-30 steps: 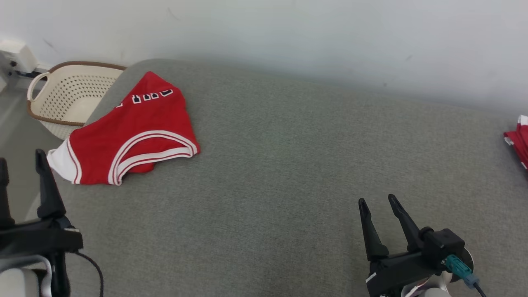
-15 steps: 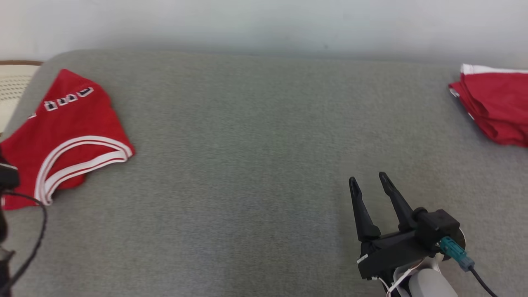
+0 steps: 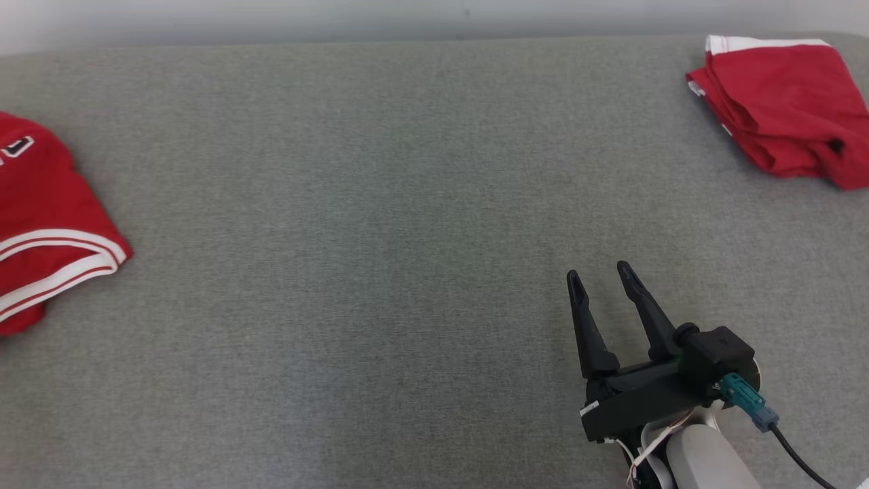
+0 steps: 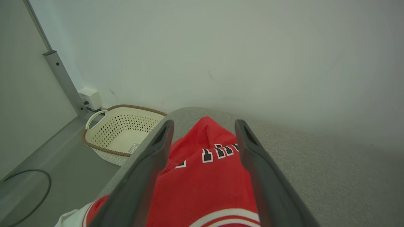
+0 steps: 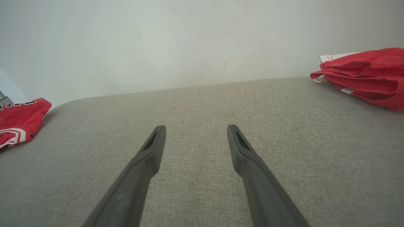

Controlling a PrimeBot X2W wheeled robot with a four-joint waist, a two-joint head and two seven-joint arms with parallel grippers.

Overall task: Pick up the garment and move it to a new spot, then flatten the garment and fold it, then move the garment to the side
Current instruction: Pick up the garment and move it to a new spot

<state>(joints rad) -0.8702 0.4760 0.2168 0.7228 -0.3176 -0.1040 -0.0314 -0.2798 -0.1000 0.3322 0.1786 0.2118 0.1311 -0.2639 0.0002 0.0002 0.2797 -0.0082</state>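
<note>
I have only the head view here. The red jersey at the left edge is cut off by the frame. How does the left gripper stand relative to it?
Observer: In the left wrist view the left gripper is open and holds nothing. The red jersey shows between its two fingers; whether they touch it I cannot tell.
Operator: What stands beyond the jersey, past the end of the sofa?
Observer: A cream perforated basket with a brown rim stands on the floor there, near the wall.
</note>
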